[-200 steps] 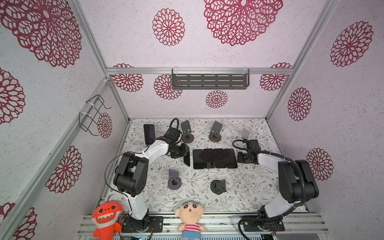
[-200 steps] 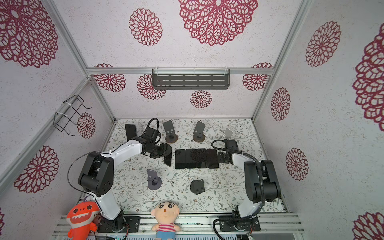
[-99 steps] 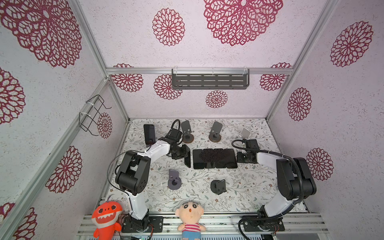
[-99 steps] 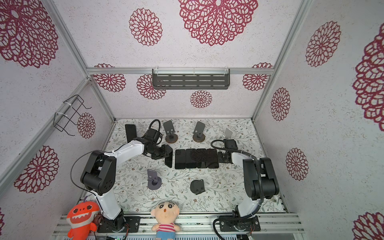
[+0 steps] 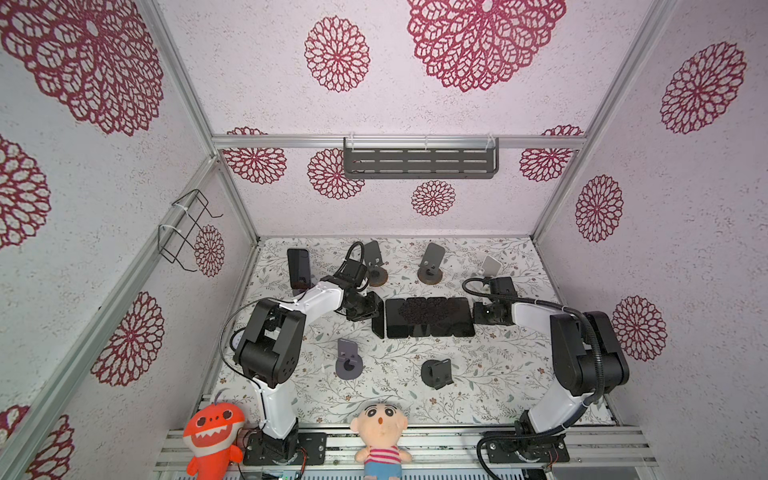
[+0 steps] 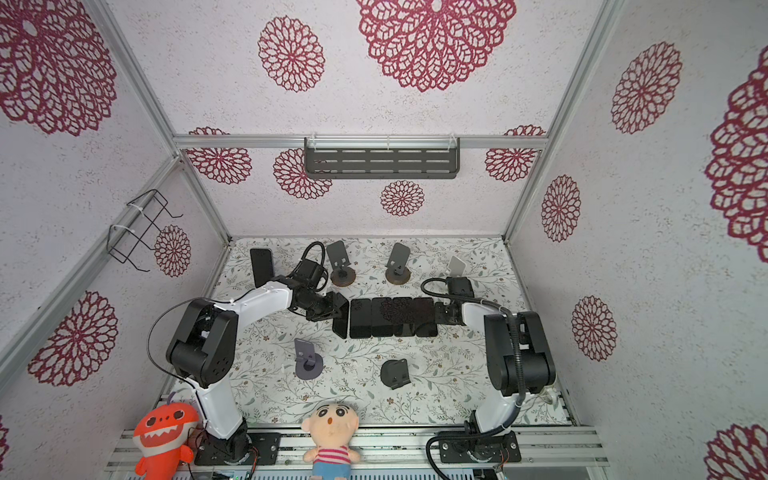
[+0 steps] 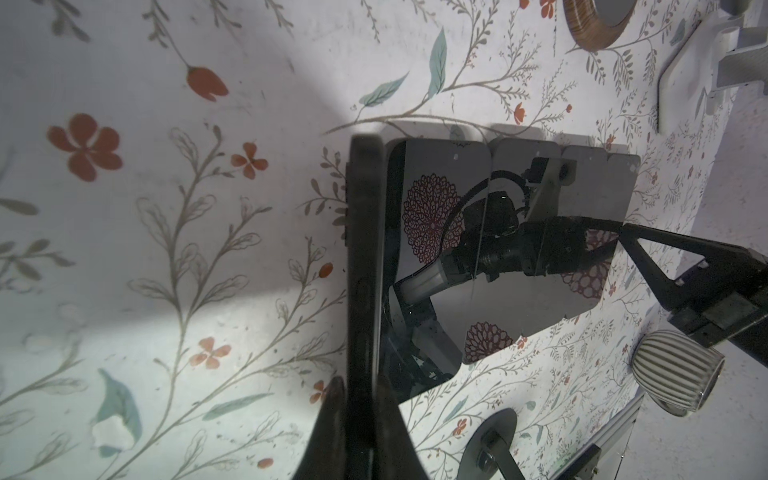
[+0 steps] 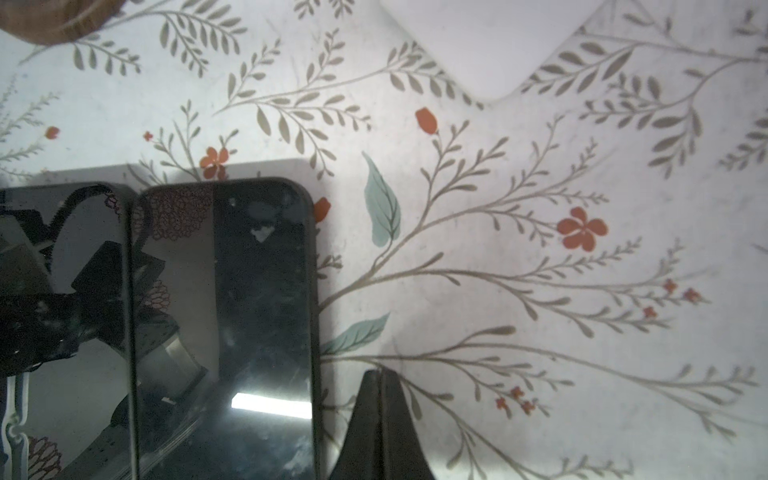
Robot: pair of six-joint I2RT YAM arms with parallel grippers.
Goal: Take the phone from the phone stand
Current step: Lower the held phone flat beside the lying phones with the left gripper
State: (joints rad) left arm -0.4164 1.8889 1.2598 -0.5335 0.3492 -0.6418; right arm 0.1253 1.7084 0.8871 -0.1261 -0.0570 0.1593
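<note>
My left gripper (image 5: 371, 308) (image 7: 361, 388) is shut on a black phone (image 5: 378, 326) (image 7: 365, 257), which it holds up on its long edge. That phone stands at the left end of a row of several black phones (image 5: 428, 316) (image 7: 536, 299) lying flat mid-table. Just off the row's right end, my right gripper (image 5: 478, 313) (image 8: 380, 376) rests shut with nothing in it, beside the last phone (image 8: 224, 324). Another black phone (image 5: 298, 268) leans upright at the back left; whatever stand is under it is hidden.
Bare phone stands dot the floral table (image 5: 498, 374): two on wooden bases (image 5: 376, 266) (image 5: 432, 266), a white one (image 5: 490, 266), a grey one (image 5: 349, 361) and a black one (image 5: 436, 372). Two plush toys (image 5: 212, 436) (image 5: 380, 432) sit at the front rail.
The left arm has edged slightly toward the row, still carrying the phone on its edge. The right arm has stayed where it was.
</note>
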